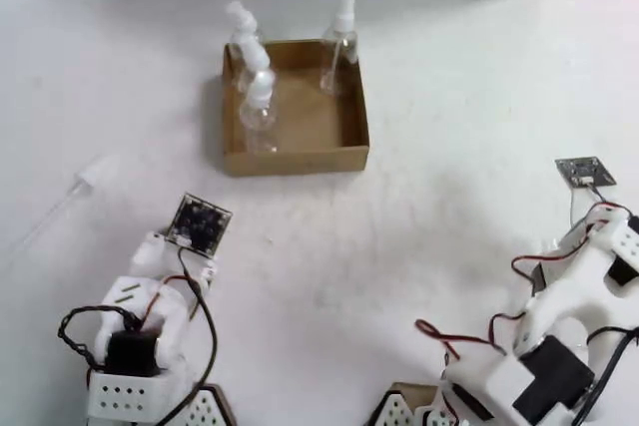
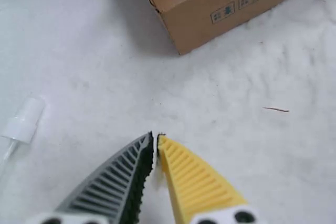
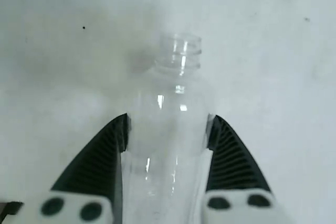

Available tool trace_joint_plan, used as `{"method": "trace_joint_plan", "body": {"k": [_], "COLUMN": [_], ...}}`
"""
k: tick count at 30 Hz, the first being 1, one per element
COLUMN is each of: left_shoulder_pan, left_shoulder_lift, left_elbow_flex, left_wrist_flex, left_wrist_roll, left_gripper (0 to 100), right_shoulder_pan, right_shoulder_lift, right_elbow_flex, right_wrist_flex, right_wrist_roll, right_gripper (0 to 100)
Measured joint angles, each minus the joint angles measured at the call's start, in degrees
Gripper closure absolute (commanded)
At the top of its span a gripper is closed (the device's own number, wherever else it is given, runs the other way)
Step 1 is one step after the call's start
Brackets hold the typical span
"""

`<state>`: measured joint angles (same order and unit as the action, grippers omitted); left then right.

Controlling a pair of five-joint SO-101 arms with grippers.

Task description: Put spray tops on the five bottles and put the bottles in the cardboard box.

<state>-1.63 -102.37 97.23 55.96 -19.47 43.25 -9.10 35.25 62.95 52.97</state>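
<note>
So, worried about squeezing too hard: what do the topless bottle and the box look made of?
Bottle: probably clear, glossy plastic; the table shows through it and highlights glint on its shoulder. Box: brown, matte cardboard, judging by its dull, fibrous-looking wall.

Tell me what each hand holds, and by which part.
Right hand grips an uncapped clear bottle by its body, below the shoulder. Left hand is shut, holding nothing.

Jaws, one grey and one yellow, are pinched tip to tip just over the white table (image 2: pixel 252 145). A loose spray top (image 2: pixel 22 120) lies off on the grey jaw's side. Further out there's a corner of the cardboard box (image 2: pixel 220 3) with something clear inside.
</note>
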Motion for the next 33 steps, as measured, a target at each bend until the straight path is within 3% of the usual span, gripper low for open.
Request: {"method": "trace_joint_plan", "body": {"k": [5,18,23,33], "left_shoulder_pan": [0.0,0.0,0.0,0.0], "left_shoulder_lift": [0.0,0.0,0.0,0.0], "left_elbow_flex": [0.0,0.0,0.0,0.0], "left_wrist_flex": [0.0,0.0,0.0,0.0], "left_wrist_roll": [0.0,0.0,0.0,0.0], "left_gripper": [98,98,98,98], "right_shoulder_pan": [-0.09,-1.93,-3.52,-4.75], "right_shoulder_lift": [-2.37,-3.08,-3.08,-3.08], "right_elbow_flex": [5.27,6.68,6.68,6.68], "right_wrist_flex": [-4.75,-7.3,-7.3,-7.3], "right_wrist_roll": [0.0,-3.08,-3.52,-6.33], "right_gripper": [79.2,80.0,74.0,74.0]}}
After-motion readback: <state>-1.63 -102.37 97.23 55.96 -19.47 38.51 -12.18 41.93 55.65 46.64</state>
